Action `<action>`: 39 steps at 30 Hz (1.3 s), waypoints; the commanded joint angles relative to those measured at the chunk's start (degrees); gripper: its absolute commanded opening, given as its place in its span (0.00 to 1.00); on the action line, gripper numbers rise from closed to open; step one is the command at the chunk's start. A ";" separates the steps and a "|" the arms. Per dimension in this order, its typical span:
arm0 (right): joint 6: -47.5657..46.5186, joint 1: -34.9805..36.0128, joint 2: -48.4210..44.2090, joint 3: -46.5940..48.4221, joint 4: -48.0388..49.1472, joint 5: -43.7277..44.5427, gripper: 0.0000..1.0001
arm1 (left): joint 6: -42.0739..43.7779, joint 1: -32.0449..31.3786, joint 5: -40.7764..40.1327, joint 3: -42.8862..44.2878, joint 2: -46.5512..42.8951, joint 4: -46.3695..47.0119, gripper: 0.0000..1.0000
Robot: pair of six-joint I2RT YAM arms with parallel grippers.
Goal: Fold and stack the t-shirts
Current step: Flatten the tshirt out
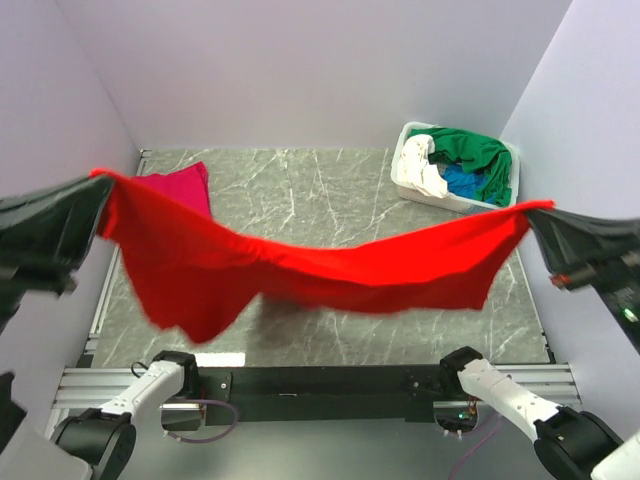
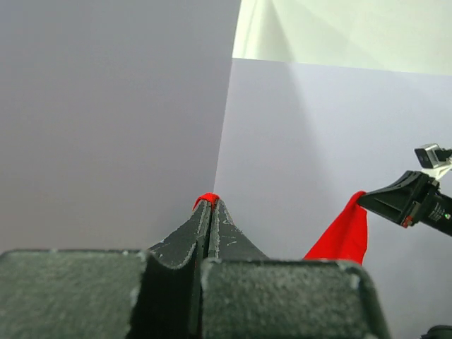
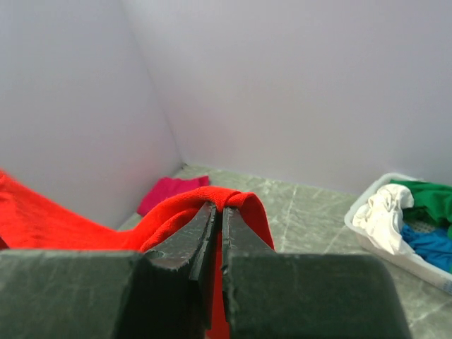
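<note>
So the red t-shirt (image 1: 300, 265) hangs stretched between both claws, sagging midway above the counter (image 1: 330, 190). The left claw (image 1: 98, 183) is pinched tight on one end and the right claw (image 1: 537, 213) on the other. The magenta shirt (image 1: 185, 187) lies on the counter, far left.

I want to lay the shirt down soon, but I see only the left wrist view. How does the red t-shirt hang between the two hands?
Observer: The red t-shirt sags in the middle between left hand and right hand; its left part hangs lowest.
Operator: Does anything lie on the table?
Observer: A magenta t-shirt lies at the far left of the table, partly hidden by the red one.
Operator: And the rest?
Observer: The other t-shirts fill a white basket at far right.
</note>
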 commanded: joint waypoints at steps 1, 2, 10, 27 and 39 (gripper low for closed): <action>1.63 -0.36 -0.57 4.50 -2.60 -0.67 0.00 | -3.99 -0.01 3.09 0.14 -0.45 2.63 0.01; 2.06 -0.36 -0.57 4.60 -2.95 0.81 0.00 | -5.13 -0.01 3.88 -0.57 -0.36 4.73 0.01; 2.68 -0.36 3.82 -8.04 1.00 9.17 0.00 | -4.53 -0.01 4.68 -9.36 9.46 9.76 0.01; 3.92 -6.69 40.59 -38.30 22.27 17.36 0.00 | 1.01 1.57 -4.29 -30.04 51.61 21.10 0.01; 3.91 -9.33 71.32 -18.88 22.45 19.99 0.00 | -6.09 3.94 0.28 -4.80 83.92 17.39 0.02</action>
